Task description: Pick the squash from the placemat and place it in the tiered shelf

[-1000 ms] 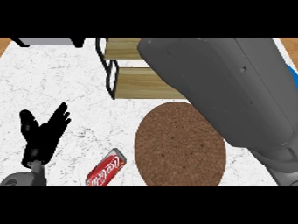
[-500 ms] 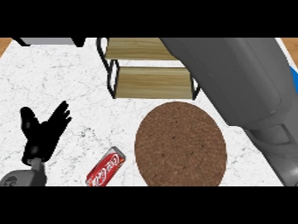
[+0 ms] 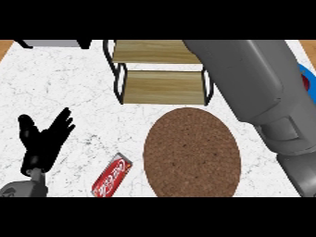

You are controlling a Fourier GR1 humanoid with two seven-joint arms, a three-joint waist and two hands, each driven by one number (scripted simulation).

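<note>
The round brown placemat [image 3: 191, 152] lies bare on the white marble counter, lower centre. No squash shows in this view. Behind the placemat stands the tiered shelf [image 3: 161, 85], with wooden boards in a black frame and nothing visible on the parts that show. My right forearm [image 3: 269, 102] crosses the right side from the lower edge up past the shelf's right end; its hand is out of sight beyond the top of the view. At the lower left, my left hand [image 3: 44, 139] stays open with fingers up, resting.
A red soda can [image 3: 112, 175] lies on its side between the left hand and the placemat. A blue plate [image 3: 314, 90] with something red on it peeks out behind the right forearm. A dark object [image 3: 54, 44] sits at the back left.
The right forearm has swung to the right, uncovering more of the tiered shelf. The left hand and the can have stayed put.
</note>
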